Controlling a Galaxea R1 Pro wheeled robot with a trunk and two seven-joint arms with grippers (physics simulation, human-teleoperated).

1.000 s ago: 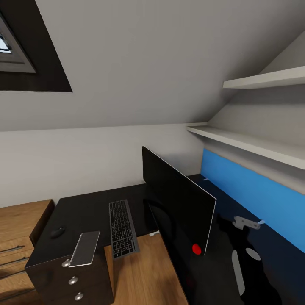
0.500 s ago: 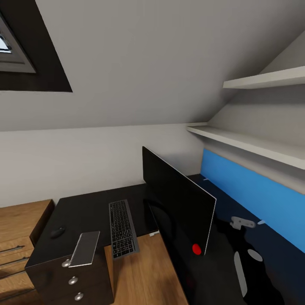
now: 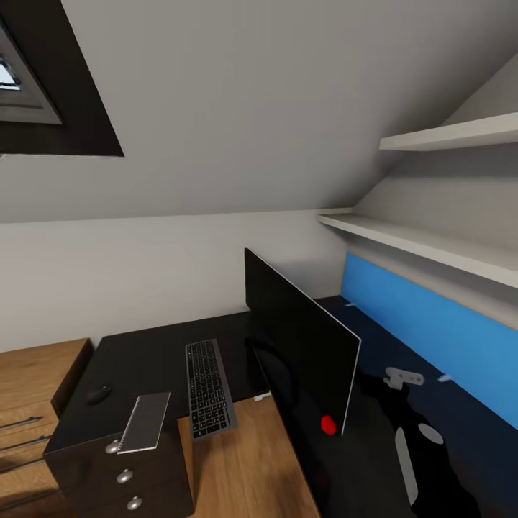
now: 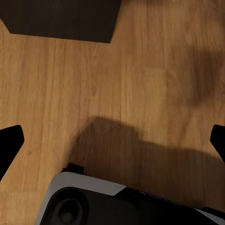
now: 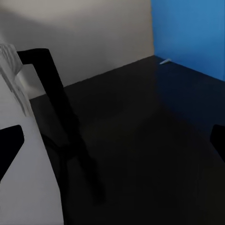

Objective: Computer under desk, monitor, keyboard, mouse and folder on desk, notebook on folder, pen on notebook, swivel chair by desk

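Your head view shows the monitor (image 3: 302, 345) standing edge-on on the black desk (image 3: 151, 352), red light low at its near corner. The keyboard (image 3: 208, 388) lies left of it, its near end overhanging the desk edge. The mouse (image 3: 98, 393) sits further left, and a grey spiral-bound notebook (image 3: 144, 421) rests above the drawer unit (image 3: 122, 475). Your left gripper (image 4: 112, 143) hangs spread wide over wooden floor (image 4: 140, 84). Your right gripper (image 5: 112, 145) is likewise spread, empty, over the desk beside the blue wall panel (image 5: 187, 33).

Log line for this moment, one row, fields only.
monitor upright on desk | keyboard overhangs desk edge | mouse on desk | left gripper open, over wood floor | right gripper open
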